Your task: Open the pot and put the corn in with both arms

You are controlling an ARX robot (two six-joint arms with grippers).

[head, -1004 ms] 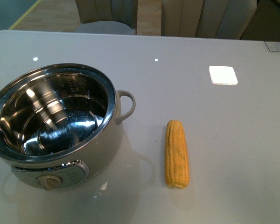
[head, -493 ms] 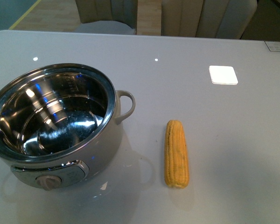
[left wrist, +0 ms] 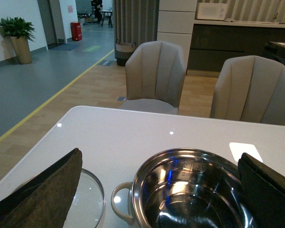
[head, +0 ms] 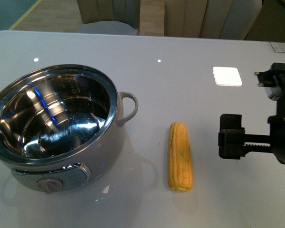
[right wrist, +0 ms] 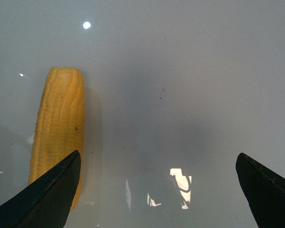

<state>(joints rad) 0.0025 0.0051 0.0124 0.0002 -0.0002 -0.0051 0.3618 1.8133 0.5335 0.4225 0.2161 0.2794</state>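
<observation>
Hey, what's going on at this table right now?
A two-armed robot is getting corn into a pot. The pot is already open and empty, its lid lying on the table beside it. The corn lies untouched to the pot's right. The right claw is open next to the corn, and the left claw is open near the pot. Neither holds anything.
</observation>
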